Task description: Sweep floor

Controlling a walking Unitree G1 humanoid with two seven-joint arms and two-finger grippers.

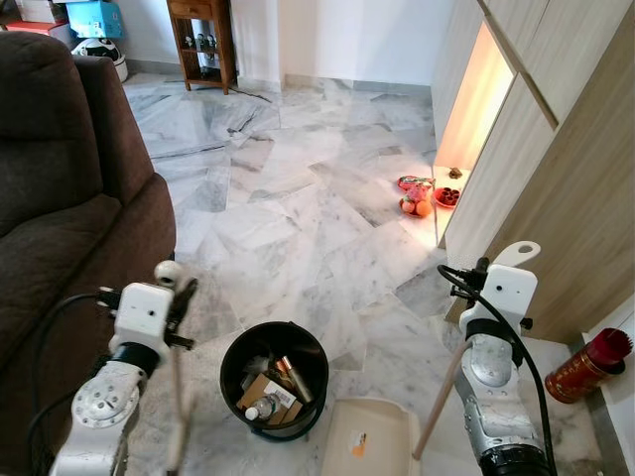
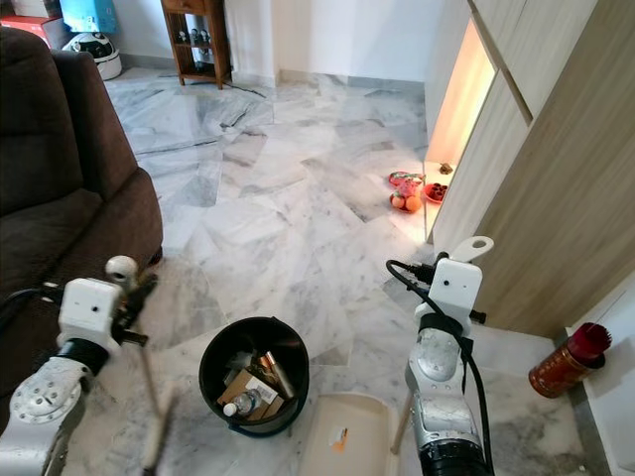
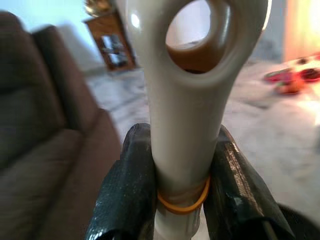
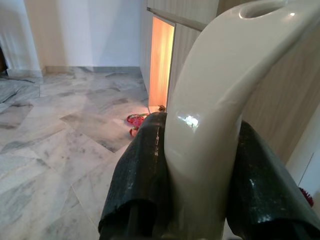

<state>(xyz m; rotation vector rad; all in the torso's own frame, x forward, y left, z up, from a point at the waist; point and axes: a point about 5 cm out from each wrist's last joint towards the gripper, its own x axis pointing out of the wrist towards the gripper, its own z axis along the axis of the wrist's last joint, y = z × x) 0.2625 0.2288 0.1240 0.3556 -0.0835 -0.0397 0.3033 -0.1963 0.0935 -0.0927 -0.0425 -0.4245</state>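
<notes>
While the left end effector [image 3: 182, 200] squeezes the broom handle [image 3: 190, 125] at lower left and the right end effector [image 4: 195, 185] squeezes the dustpan handle [image 4: 220, 100], keep the dustpan [image 1: 367, 436] flat beside the bin [image 1: 274, 379].

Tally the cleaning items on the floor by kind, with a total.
Cream plastic dustpan, handle held by right gripper: 1
Cream-handled broom, held by left gripper: 1
Black round bin holding rubbish: 1
Total: 3
</notes>
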